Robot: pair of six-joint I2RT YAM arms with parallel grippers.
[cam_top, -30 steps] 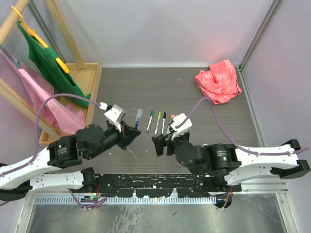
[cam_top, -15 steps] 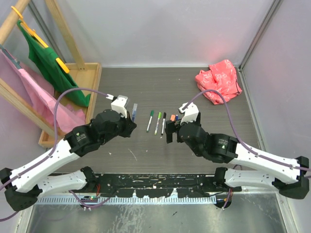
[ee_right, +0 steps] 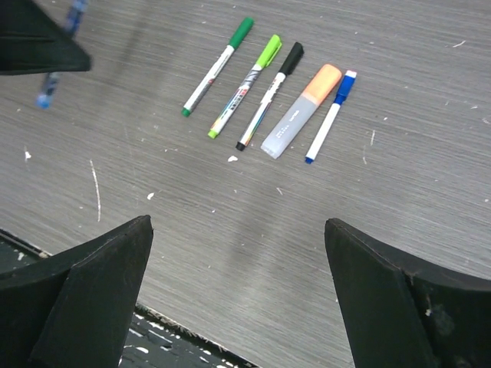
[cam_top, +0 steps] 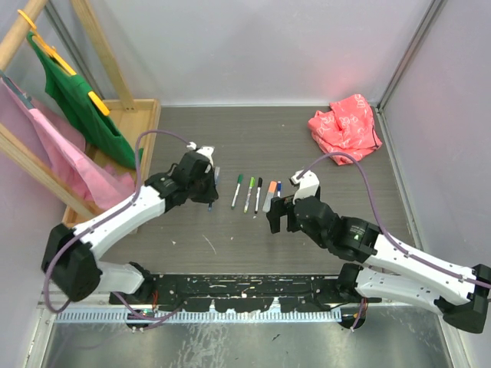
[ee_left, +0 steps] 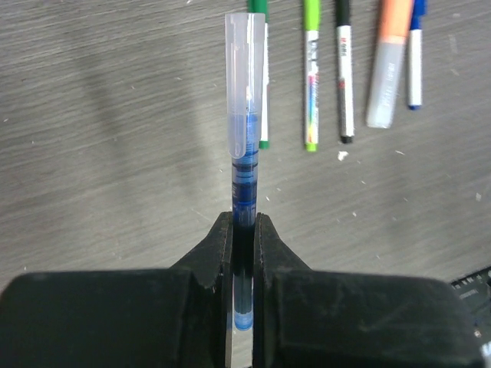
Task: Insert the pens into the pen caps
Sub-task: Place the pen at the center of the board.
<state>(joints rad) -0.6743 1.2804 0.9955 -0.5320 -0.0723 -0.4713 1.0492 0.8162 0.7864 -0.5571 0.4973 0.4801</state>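
Top: left pincer (cam_top: 209, 192) was clamped on the capped blue pen (cam_top: 215, 175), just left of the pen row (cam_top: 252, 193). Right pincer (cam_top: 282, 218) gaped, holding nothing, by the row's near end. Rack (cam_top: 115, 146) on the left and red cloth (cam_top: 347, 129) far right were both well apart. Left wrist: clear cap (ee_left: 245, 69) looked seated, barrel pinched near its tail. I'd lower it parallel to the green pen (ee_left: 265, 130), not touching, and release once flat. Right wrist: bare tabletop (ee_right: 253, 253) nearside of the row gave room.

table (ee_right: 430, 230) was matt grey wood-grain, scuffed | pen cap (ee_left: 245, 69) was clear glossy plastic | rag (cam_top: 347, 128) was crumpled red cloth | rack (cam_top: 103, 54) was bare smooth wood
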